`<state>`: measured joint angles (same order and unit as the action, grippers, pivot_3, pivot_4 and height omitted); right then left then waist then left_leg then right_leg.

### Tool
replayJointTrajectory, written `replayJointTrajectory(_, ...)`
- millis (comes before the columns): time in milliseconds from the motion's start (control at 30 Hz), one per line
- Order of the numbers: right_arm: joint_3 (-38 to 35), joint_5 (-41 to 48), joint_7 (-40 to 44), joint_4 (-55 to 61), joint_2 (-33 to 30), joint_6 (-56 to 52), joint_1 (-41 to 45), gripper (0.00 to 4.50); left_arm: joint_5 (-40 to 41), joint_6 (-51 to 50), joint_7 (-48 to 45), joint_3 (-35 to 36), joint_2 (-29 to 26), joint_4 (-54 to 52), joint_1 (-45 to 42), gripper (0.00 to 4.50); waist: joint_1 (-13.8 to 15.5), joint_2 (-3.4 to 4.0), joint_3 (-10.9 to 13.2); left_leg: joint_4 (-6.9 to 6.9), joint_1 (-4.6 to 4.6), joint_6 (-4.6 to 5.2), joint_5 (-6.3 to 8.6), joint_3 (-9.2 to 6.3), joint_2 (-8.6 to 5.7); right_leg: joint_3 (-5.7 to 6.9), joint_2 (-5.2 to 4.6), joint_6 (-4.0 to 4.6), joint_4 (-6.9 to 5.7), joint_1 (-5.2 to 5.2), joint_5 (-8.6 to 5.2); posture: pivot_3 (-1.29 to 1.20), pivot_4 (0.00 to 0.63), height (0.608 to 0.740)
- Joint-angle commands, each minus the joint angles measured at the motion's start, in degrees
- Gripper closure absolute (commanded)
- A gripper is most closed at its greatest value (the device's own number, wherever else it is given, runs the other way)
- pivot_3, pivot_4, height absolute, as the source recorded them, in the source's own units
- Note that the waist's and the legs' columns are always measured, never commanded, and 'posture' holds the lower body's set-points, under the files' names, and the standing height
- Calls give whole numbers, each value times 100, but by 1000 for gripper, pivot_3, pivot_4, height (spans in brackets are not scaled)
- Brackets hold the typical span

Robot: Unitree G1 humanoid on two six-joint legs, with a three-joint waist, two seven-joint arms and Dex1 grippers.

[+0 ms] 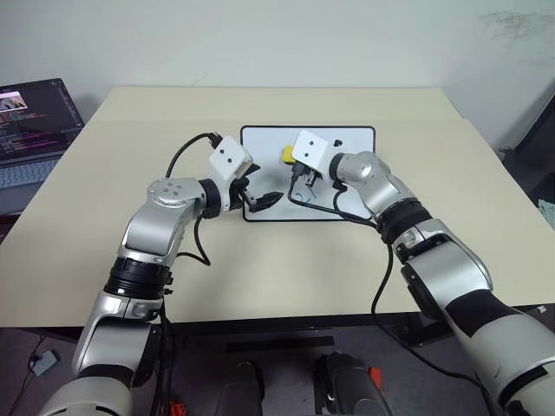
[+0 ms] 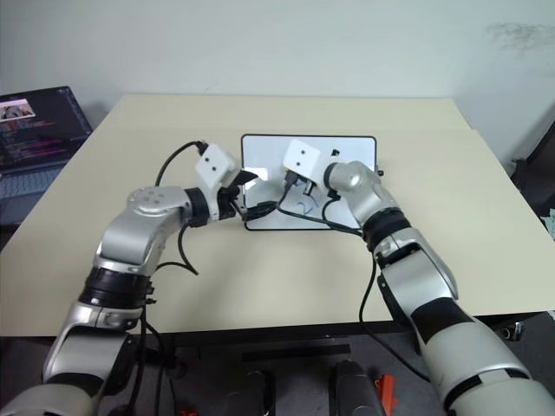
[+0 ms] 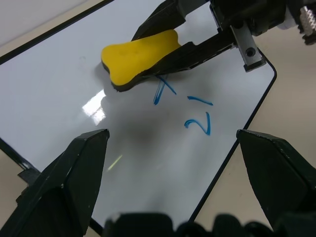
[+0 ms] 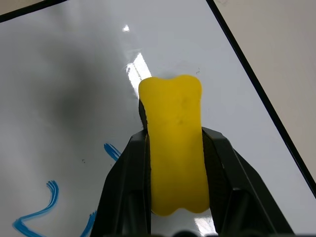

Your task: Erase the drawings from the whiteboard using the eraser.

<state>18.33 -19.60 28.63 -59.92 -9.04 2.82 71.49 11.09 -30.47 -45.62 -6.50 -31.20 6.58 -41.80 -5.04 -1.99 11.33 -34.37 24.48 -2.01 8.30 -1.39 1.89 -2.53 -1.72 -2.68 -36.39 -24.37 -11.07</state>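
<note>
The whiteboard [image 1: 355,139] lies flat on the table in front of me. My right gripper [image 4: 175,133] is shut on the yellow eraser [image 3: 140,57], its black fingers clamping the eraser's long sides. The eraser [image 1: 285,153] sits low over the board's left part, its black underside facing the surface; I cannot tell whether it touches. Just beside it are the blue drawings: a cross [image 3: 163,91], a dash [image 3: 200,101] and a curved "2" stroke [image 3: 200,123]. My left gripper [image 1: 257,195] stands open at the board's near left edge, with nothing between its fingers [image 3: 74,168].
A laptop [image 1: 30,121] with a lit screen stands off the table's left side. The beige table [image 1: 260,277] stretches wide around the board, its front edge close to me. Black cables loop off both wrists, the right one's over the board's near edge.
</note>
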Motion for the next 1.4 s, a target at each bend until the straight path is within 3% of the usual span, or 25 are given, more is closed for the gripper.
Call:
replayJointTrajectory(33, 8, -60, -59, 27, -16, -45, 174, 3434, -1, 68, 25, 80, 11, -215, -67, 0, 1, 0, 0, 0, -1, 0, 0, 0, 0, 0, 1, 3, -3, 0, -2, 0, 150, 740)
replayJointTrajectory(833, -104, -72, 36, 20, -1709, -100, -368, 3434, -32, 132, -56, 37, 35, -79, -190, 0, 195, -3, -2, -3, -1, 0, 0, -2, -2, 1, -3, 6, 20, 18, -4, 0, 150, 740)
replayJointTrajectory(1000, -681, 812, 939, 1316, -1657, -402, -701, 3434, -22, 119, -114, 97, -75, -124, -154, 0, 183, -3, -2, -6, -1, 1, -1, -2, -2, 1, -2, 5, 27, 21, -4, 0, 150, 740)
replayJointTrajectory(1200, -829, 998, 1628, 3523, -2135, -1412, -1514, 3435, -5, 149, -422, 186, -573, -453, 148, 0, 179, 0, 0, 12, 32, 1, 0, -1, -1, 1, 0, 1, 27, -20, -8, 0, 150, 740)
replayJointTrajectory(1400, -893, 1053, 1860, 4581, -2642, -1862, -2094, 3451, 238, 320, -722, 474, -914, -628, 379, 0, 198, -1, 0, 44, 40, -8, 7, 2, 0, 3, 1, -17, 19, -49, -22, 0, 150, 740)
